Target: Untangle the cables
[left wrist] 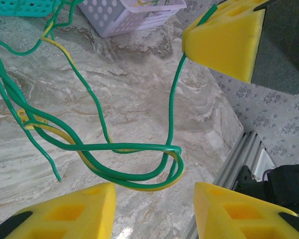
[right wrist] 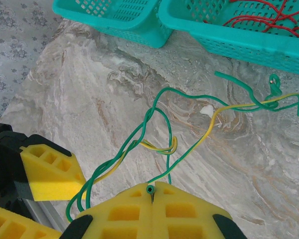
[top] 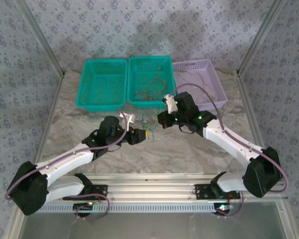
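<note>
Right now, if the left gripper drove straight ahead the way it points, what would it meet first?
Likely the loop of green and yellow cables crossing just ahead of the open left gripper; beyond it, the marble tabletop. Depth is hard to judge.

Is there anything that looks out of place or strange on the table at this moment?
Only the green and yellow cables: they are outside the baskets, tangled together in loops over the marble table. One green end is pinched in the right gripper; the left gripper stands open beside a loop. Nothing looks broken or spilled.
</note>
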### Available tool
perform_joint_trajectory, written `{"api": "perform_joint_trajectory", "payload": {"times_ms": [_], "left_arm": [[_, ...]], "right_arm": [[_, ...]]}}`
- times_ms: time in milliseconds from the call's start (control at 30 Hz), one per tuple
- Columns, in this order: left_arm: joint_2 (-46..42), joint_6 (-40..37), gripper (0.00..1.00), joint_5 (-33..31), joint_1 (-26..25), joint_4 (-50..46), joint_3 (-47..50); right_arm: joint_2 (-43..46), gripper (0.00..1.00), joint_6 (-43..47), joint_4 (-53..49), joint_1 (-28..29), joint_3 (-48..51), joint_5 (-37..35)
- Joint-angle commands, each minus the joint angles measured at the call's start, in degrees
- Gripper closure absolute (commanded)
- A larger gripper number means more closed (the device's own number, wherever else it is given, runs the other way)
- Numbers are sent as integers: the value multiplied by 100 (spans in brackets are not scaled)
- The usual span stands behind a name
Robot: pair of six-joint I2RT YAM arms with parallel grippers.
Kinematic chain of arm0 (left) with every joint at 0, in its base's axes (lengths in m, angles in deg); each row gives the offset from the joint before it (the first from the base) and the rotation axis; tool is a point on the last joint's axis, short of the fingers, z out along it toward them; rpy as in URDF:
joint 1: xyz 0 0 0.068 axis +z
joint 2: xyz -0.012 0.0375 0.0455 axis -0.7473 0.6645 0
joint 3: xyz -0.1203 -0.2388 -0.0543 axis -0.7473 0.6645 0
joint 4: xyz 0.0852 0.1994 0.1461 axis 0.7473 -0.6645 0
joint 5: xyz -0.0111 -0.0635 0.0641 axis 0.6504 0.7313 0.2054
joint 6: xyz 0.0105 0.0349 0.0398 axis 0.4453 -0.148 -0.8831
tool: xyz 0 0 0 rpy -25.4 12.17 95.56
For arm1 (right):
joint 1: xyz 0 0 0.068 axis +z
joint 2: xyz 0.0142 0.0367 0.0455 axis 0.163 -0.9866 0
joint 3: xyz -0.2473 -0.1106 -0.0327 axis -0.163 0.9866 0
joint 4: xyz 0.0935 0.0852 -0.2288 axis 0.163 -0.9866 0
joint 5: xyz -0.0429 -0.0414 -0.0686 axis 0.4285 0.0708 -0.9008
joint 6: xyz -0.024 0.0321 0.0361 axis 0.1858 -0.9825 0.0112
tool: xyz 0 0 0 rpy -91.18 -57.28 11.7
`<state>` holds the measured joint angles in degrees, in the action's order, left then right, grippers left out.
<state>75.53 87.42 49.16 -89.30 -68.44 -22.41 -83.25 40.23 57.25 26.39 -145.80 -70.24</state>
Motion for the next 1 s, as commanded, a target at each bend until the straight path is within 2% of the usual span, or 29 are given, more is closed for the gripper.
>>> {"api": "perform_joint_trajectory", "payload": {"times_ms": [0,100,167,233,300,400,467,567,767,967], "left_arm": [[96,-195,59,80,-36,28,-208],[96,-289,71,46,-30,-135,-253],[27,-321,73,-21,-36,-223,-253],[-34,-338,79,-71,-33,-319,-254],[-119,-290,78,-173,-36,-382,-240],[-357,-85,59,-428,-35,-339,-107],[-551,23,37,-585,-33,-333,-14],[-770,223,22,-704,-36,-280,107],[-702,432,21,-437,-34,-184,117],[-376,-88,28,-359,-36,-1104,-270]], "right_arm": [[-49,100,-59,62,67,-64,167],[-56,100,-32,30,77,-83,163],[-39,100,-7,10,79,-88,152],[-38,100,8,8,87,-68,132],[-25,100,27,21,87,-42,99],[-39,100,38,65,88,21,27],[-26,100,35,82,96,62,-8],[0,100,24,93,97,75,-40],[29,100,4,176,107,63,-61],[31,100,15,150,123,44,19]]}}
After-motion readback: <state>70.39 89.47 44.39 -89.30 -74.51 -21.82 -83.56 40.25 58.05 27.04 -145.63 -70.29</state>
